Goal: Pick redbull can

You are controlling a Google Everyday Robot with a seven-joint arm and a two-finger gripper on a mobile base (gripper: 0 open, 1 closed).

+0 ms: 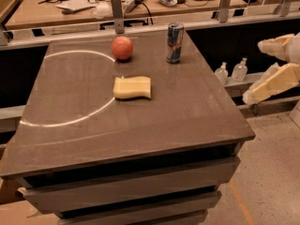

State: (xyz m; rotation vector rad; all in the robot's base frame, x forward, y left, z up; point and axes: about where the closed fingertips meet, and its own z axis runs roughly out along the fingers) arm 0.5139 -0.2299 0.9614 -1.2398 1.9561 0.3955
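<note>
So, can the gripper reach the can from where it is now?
Probably yes. The gripper hangs open beyond the edge of the table; the can stands upright near the far edge, nothing between them. The ball and sponge lie on its other side.

The dark table (154,125) bears a pale curved line (65,124). A red ball (122,48) sits near its far edge, the redbull can (174,42) stands upright to the ball's right, and a yellow sponge (132,87) lies flat nearer the middle. The tool (253,71) hangs beyond the table's right edge with its fingers apart.
</note>
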